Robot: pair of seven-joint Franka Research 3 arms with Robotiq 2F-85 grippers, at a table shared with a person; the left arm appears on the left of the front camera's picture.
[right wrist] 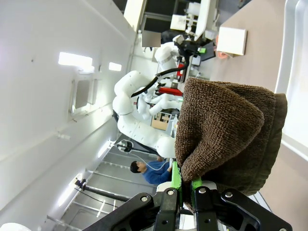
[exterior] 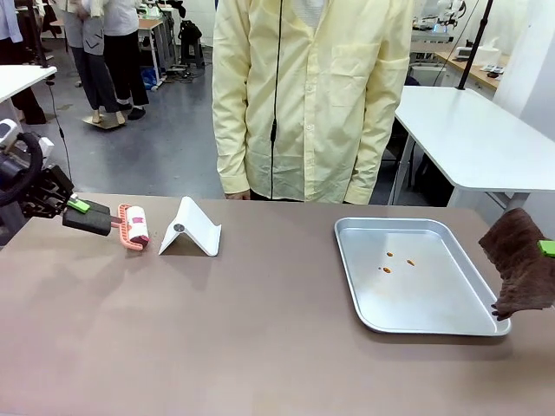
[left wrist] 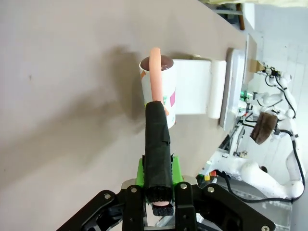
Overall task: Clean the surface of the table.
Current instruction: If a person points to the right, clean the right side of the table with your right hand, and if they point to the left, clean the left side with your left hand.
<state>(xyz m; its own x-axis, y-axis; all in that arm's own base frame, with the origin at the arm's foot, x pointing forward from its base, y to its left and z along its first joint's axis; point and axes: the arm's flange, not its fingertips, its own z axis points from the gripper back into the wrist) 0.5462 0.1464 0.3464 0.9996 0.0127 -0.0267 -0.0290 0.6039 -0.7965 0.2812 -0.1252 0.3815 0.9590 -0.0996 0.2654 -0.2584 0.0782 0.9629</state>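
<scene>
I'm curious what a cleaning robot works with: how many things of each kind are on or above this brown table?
Lint roller: 1
White folded stand: 1
Silver tray: 1
Orange crumbs in the tray: 3
Brown towel: 1
Total: 7

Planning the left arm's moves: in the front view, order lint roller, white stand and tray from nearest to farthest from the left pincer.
1. Lint roller, in the left pincer, far left.
2. White stand, just right of it.
3. Tray, right side.
</scene>
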